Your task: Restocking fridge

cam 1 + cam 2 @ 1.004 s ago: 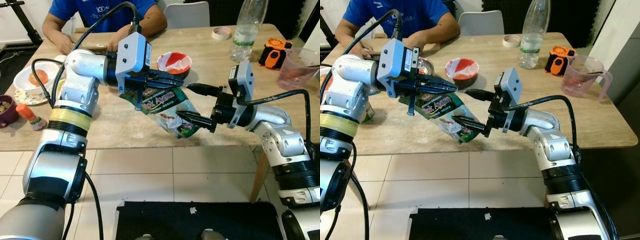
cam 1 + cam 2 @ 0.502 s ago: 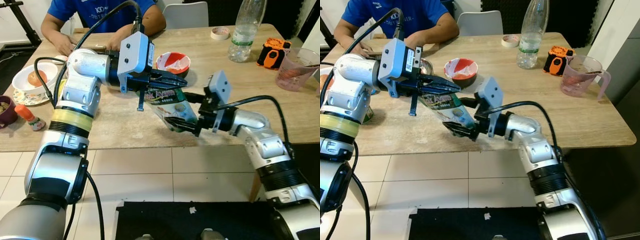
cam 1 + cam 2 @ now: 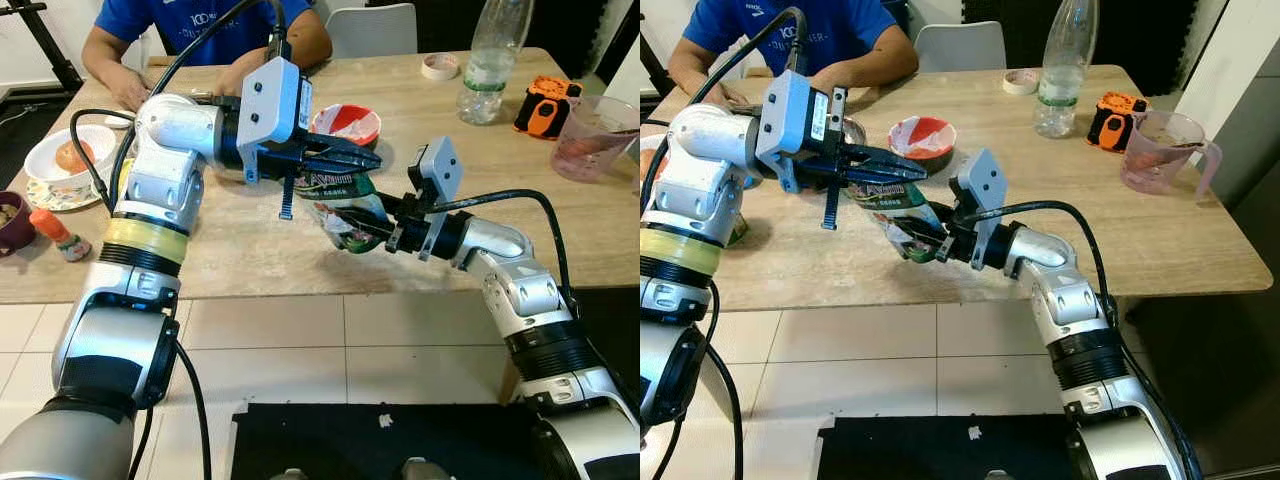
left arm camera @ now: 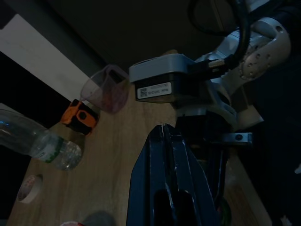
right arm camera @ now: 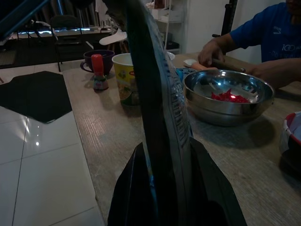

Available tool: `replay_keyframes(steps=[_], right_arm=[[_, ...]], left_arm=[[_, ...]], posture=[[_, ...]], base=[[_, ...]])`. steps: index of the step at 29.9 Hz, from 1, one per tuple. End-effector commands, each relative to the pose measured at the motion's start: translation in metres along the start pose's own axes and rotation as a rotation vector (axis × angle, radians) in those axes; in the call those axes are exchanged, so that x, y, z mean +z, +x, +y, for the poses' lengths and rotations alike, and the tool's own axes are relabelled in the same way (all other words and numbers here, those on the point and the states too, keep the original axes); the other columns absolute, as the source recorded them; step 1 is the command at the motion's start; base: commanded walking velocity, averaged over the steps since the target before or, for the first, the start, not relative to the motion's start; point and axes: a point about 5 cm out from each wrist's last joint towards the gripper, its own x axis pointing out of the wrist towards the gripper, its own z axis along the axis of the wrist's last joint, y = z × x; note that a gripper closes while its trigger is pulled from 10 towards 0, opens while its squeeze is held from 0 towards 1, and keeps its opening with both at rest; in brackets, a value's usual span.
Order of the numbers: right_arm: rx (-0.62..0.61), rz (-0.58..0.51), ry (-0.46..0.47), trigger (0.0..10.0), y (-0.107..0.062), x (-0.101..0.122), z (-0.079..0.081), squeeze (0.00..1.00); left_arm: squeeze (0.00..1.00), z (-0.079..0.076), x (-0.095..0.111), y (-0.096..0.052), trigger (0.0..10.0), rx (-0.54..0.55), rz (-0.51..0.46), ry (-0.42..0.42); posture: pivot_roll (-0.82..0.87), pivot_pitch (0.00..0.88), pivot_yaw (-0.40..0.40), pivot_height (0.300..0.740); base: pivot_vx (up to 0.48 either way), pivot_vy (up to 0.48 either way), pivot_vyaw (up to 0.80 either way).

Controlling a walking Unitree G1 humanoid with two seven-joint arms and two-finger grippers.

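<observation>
Left eye: snack bag (image 3: 340,200) held in the air over the table (image 3: 250,255) edge, pinched at top by left gripper (image 3: 345,158), at lower end by right gripper (image 3: 372,228). Looks like a handover or regrip.

Right eye: same bag, clear of the red bowl (image 3: 923,137).

Left wrist: dark; fingers pressed together.

Right wrist: bag edge-on, clamped between fingers; steel bowl (image 5: 229,96) beyond.
</observation>
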Motion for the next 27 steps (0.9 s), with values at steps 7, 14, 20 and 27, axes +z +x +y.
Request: replay_keyframes(steps=[7, 14, 20, 27], right_arm=[[-0.056, -0.049, 0.018, 0.0, -0.001, 0.0, 0.0, 0.0], [-0.117, -0.056, 0.036, 0.0, -0.008, -0.005, -0.003, 0.0], [-0.22, -0.078, 0.053, 0.0, -0.018, -0.007, -0.013, 0.0], [-0.391, -0.226, 0.132, 0.0, -0.035, 0.006, -0.033, 0.0]], left_arm=[[1.0, 0.007, -0.003, -0.015, 10.0, 0.185, -0.068, -0.042], [1.0, 0.012, -0.004, -0.04, 10.0, 0.373, -0.114, -0.092], [1.0, 0.015, -0.005, -0.068, 10.0, 0.555, -0.171, -0.127], [1.0, 0.006, -0.014, -0.098, 10.0, 0.786, -0.275, -0.222]], posture=[[-0.03, 0.112, 0.044, 0.74], [-0.03, 0.112, 0.04, 0.74], [-0.03, 0.112, 0.035, 0.74], [-0.02, 0.111, 0.03, 0.74]], base=[[0.0, 0.0, 0.0], [0.0, 0.0, 0.0], [0.0, 0.0, 0.0], [0.0, 0.0, 0.0]])
